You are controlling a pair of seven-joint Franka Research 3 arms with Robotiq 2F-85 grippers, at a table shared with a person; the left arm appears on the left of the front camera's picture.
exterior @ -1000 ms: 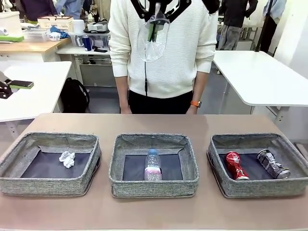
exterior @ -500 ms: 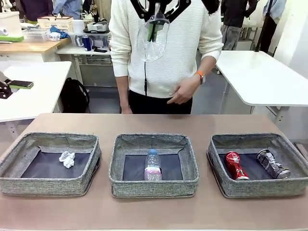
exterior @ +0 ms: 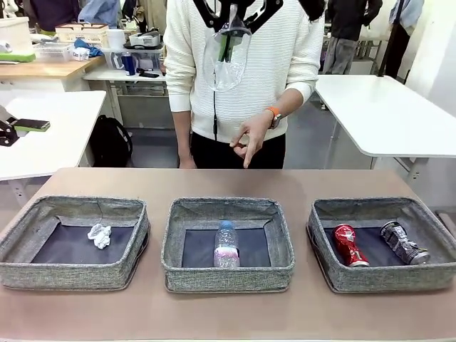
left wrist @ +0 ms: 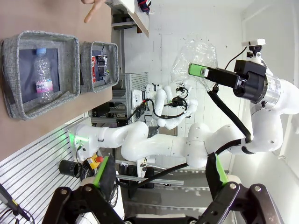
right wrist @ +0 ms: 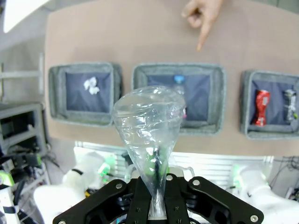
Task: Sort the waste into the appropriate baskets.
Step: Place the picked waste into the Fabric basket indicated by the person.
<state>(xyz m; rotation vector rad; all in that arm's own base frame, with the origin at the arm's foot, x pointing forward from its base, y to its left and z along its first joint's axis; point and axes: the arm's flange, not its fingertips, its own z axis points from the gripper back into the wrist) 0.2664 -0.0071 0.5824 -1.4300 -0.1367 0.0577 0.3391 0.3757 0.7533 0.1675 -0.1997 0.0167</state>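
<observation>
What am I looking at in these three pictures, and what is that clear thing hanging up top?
Two white robot arms share a table with a person. The front view looks across the table at that person, whose hand points down toward the middle. The other two views come from cameras on each arm's wrist.

Three grey baskets sit in a row: the left basket holds a paper ball, the middle basket a bottle, the right basket a red can and a dark can.

The clear thing is a crushed plastic container, held high over the table by the right pincer, which is shut on it. The left pincer is open and holds nothing.
</observation>
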